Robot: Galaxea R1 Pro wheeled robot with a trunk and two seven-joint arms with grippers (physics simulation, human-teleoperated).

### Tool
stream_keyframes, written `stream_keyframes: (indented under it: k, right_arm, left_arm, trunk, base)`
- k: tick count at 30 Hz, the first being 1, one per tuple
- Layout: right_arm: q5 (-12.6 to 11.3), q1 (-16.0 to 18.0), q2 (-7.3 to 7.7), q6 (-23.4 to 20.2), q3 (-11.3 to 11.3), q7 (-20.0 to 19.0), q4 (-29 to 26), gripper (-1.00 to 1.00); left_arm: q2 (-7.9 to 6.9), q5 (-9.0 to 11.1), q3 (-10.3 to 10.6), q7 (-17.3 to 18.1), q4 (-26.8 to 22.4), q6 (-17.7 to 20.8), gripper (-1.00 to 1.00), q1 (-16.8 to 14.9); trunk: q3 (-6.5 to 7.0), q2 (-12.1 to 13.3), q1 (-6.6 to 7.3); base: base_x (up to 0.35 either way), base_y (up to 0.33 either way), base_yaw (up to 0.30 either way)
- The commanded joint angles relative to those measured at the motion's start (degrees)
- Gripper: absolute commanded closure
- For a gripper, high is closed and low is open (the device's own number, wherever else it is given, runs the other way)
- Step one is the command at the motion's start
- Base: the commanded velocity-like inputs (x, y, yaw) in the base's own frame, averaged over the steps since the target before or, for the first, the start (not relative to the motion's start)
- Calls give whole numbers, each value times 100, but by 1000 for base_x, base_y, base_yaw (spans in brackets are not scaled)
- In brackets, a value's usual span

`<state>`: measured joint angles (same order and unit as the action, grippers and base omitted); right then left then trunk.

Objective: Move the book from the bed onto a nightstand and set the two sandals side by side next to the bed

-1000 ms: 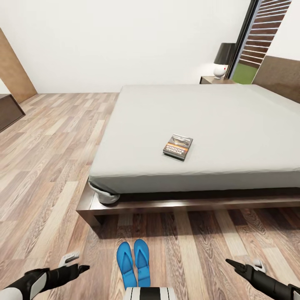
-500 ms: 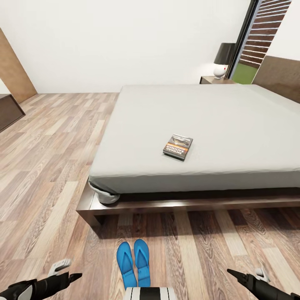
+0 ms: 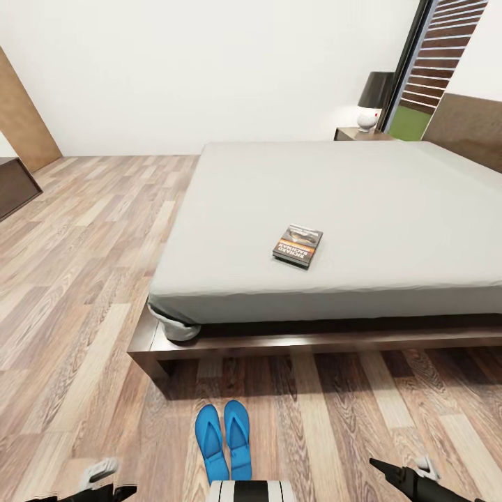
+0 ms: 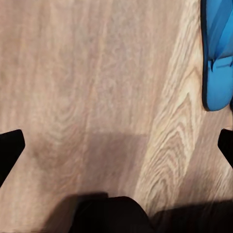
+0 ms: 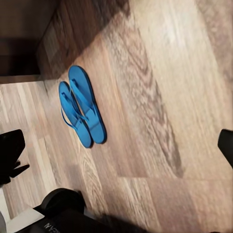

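Note:
The book (image 3: 298,245) lies flat on the bed's grey mattress (image 3: 335,202), close to its near edge. The two blue sandals (image 3: 223,439) sit side by side on the wood floor in front of the bed frame (image 3: 279,345), toes toward the bed. They also show in the right wrist view as the sandals (image 5: 81,107); one sandal (image 4: 218,58) shows in the left wrist view. My left gripper (image 4: 116,145) hangs open over bare floor beside that sandal. My right gripper (image 5: 116,145) is open and empty above the floor. A nightstand (image 3: 359,134) stands beyond the bed.
A black-shaded lamp (image 3: 373,97) stands on the nightstand next to a black-framed window (image 3: 418,77). The headboard (image 3: 464,129) is at the right. A dark cabinet (image 3: 14,185) and a wooden door (image 3: 21,111) are at the left. My base (image 3: 251,490) sits right behind the sandals.
Both arms have sunk toward the bottom of the head view; the left one is almost out of the picture. Book, sandals and camera have not moved.

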<state>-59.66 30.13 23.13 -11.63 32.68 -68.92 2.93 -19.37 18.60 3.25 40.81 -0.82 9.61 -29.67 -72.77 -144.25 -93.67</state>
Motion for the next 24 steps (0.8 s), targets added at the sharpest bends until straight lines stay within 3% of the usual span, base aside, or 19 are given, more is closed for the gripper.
stream_keyframes:
  k: [1, 13, 24]
  right_arm:
    - [-60, 0, -13, -61, 38, -32, 14, -100]
    - [-53, -23, -74, -18, 22, -33, 14, -100]
    - [-55, -25, -80, -18, 11, -33, 14, -100]
  left_arm:
    - [5, 61, 27, 20, -6, 53, -100, 33]
    - [44, 56, 20, 29, -6, 41, -100, 415]
    - [55, 56, 25, 10, -6, 41, -100, 428]
  trunk:
    - [-4, -2, 1]
    - [-4, -2, 1]
    - [40, -2, 1]
  base:
    - [0, 0, 0]
    - [0, 0, 0]
    - [0, 0, 0]
